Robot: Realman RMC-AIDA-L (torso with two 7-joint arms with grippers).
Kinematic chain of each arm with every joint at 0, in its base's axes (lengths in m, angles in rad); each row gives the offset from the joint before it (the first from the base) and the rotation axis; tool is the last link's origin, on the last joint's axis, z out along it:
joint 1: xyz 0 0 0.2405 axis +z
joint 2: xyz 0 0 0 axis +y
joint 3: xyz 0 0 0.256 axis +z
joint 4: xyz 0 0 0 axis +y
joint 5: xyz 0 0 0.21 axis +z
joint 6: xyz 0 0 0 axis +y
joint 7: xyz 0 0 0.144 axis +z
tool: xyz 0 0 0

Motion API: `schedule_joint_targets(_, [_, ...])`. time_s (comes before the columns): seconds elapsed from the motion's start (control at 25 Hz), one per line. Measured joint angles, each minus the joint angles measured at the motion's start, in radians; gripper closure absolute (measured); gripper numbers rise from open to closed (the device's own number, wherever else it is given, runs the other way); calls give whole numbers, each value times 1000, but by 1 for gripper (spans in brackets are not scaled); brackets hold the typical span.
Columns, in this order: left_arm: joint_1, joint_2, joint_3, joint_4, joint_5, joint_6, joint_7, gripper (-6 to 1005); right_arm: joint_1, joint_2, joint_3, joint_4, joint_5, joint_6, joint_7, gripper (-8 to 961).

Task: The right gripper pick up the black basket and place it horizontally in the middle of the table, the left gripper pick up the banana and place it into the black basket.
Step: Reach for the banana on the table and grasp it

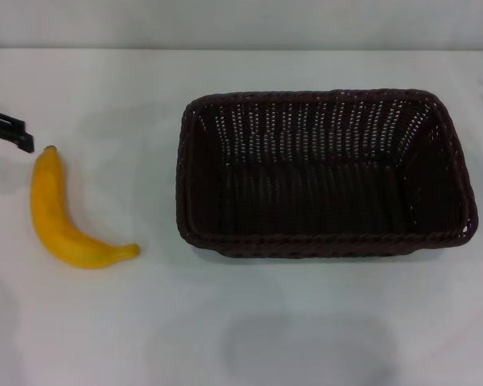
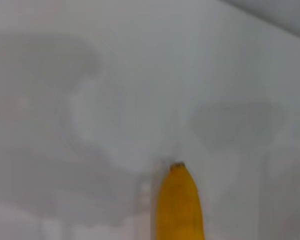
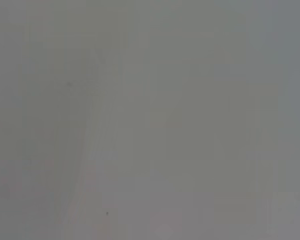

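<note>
With the left tool (image 1: 8,133) (grip width unreadable) just beside the banana (image 1: 60,213) stem, a skewed descent could roll it off-line from the black basket (image 1: 322,173).

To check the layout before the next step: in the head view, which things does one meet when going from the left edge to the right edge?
left gripper at the left edge → banana lying on the table → black basket, empty, its long side running left to right. The right gripper is not in this view.
</note>
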Motion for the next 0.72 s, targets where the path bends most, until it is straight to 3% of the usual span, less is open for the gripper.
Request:
schedule_joint_targets(0.32, [-24, -16, 2, -100, 39, 41, -54, 133, 6, -1, 14, 111, 49, -22, -82, 513])
schedule_joint_targets(0.6, [-34, -20, 2, -179, 58, 100, -69, 132, -2, 0, 23, 128, 52, -24, -85, 495])
schedule_joint_targets(0.72, [-40, -26, 3, -202, 71, 125, -70, 131, -4, -1, 23, 130, 53, -32, -82, 376])
